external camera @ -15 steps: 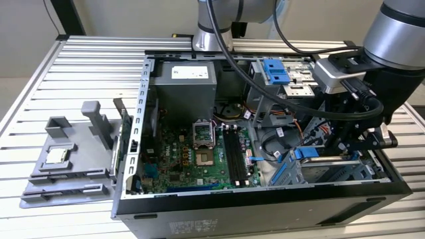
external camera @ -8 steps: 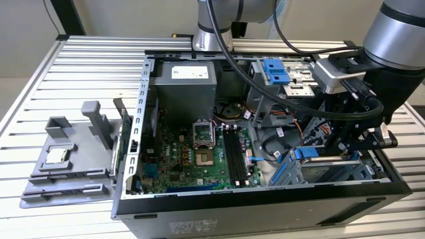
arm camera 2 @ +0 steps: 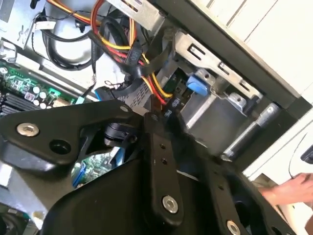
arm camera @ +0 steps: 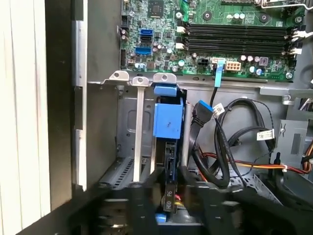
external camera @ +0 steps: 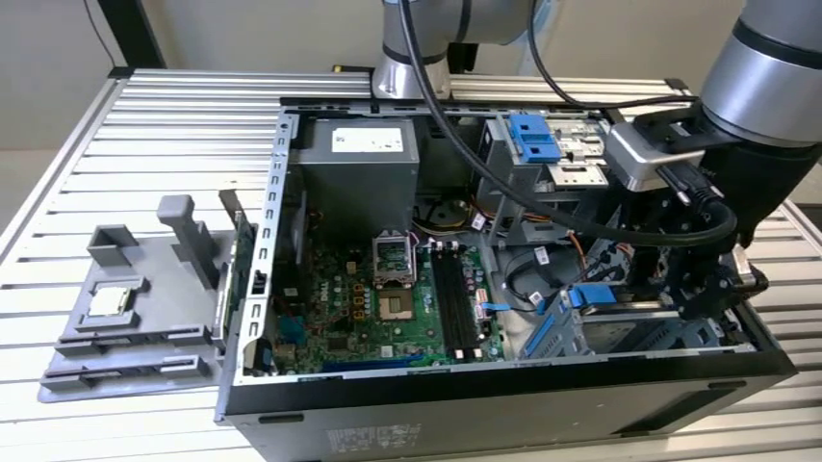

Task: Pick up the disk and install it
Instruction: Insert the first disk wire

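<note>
The claw (external camera: 698,298) is held low over the drive cage (arm camera: 128,122) in a corner of the open computer case (external camera: 514,404); whether it is clamped or released cannot be told. The disk (arm camera: 167,117) is seen standing on edge inside that cage, under the claw, with cables (arm camera: 225,147) just beside the cage and the motherboard (arm camera: 220,34) beyond. Well apart from the cage, outside the case, a silver chip (external camera: 110,300) is seated in a grey tray (external camera: 129,371).
</note>
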Robot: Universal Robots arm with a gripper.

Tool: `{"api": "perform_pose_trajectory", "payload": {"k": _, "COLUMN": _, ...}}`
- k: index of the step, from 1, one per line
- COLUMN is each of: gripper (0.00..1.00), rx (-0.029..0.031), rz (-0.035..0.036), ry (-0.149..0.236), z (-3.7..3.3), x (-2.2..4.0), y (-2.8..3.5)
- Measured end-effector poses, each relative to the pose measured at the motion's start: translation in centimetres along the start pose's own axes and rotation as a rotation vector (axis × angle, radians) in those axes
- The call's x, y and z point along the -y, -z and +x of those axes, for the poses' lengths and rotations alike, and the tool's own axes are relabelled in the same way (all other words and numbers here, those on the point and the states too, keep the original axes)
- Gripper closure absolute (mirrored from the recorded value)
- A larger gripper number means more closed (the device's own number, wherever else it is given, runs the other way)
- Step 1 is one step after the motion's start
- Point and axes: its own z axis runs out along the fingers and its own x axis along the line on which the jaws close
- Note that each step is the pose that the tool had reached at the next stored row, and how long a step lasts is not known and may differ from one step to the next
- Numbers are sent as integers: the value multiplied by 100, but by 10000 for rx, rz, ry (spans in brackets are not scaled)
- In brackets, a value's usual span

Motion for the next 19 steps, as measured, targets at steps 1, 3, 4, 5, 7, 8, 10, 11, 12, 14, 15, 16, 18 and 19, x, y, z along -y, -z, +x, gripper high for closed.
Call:
{"api": "perform_pose_trajectory", "payload": {"k": 1, "gripper": 0, "rx": -12, "rz": -2, "ry": 0, "z": 4, "x": 0, "y": 24}}
{"api": "perform_pose_trajectory", "payload": {"k": 3, "gripper": 0, "rx": -25, "rz": -9, "ry": -4, "z": 10, "x": 1, "y": 83}}
{"api": "perform_pose_trajectory", "payload": {"k": 4, "gripper": 0, "rx": -31, "rz": -14, "ry": -3, "z": 14, "x": 3, "y": 118}}
{"api": "perform_pose_trajectory", "payload": {"k": 5, "gripper": 0, "rx": -29, "rz": -21, "ry": -3, "z": 18, "x": 4, "y": 154}}
{"api": "perform_pose_trajectory", "payload": {"k": 7, "gripper": 0, "rx": -30, "rz": -31, "ry": -2, "z": 25, "x": 8, "y": 230}}
{"api": "perform_pose_trajectory", "payload": {"k": 8, "gripper": 0, "rx": -31, "rz": -34, "ry": -1, "z": 29, "x": 11, "y": 272}}
{"api": "perform_pose_trajectory", "payload": {"k": 10, "gripper": 0, "rx": -32, "rz": -37, "ry": 0, "z": 34, "x": 14, "y": 328}}
{"api": "perform_pose_trajectory", "payload": {"k": 11, "gripper": 0, "rx": -29, "rz": -37, "ry": -1, "z": 35, "x": 14, "y": 330}}
{"api": "perform_pose_trajectory", "payload": {"k": 12, "gripper": 0, "rx": -25, "rz": -37, "ry": 0, "z": 34, "x": 14, "y": 329}}
{"api": "perform_pose_trajectory", "payload": {"k": 14, "gripper": 0, "rx": -25, "rz": -37, "ry": -1, "z": 34, "x": 14, "y": 329}}
{"api": "perform_pose_trajectory", "payload": {"k": 15, "gripper": 0, "rx": -25, "rz": -36, "ry": -1, "z": 34, "x": 14, "y": 329}}
{"api": "perform_pose_trajectory", "payload": {"k": 16, "gripper": 0, "rx": -25, "rz": -37, "ry": -1, "z": 34, "x": 14, "y": 329}}
{"api": "perform_pose_trajectory", "payload": {"k": 18, "gripper": 0, "rx": -21, "rz": -36, "ry": -1, "z": 33, "x": 14, "y": 322}}
{"api": "perform_pose_trajectory", "payload": {"k": 19, "gripper": 0, "rx": -21, "rz": -36, "ry": -1, "z": 33, "x": 13, "y": 312}}
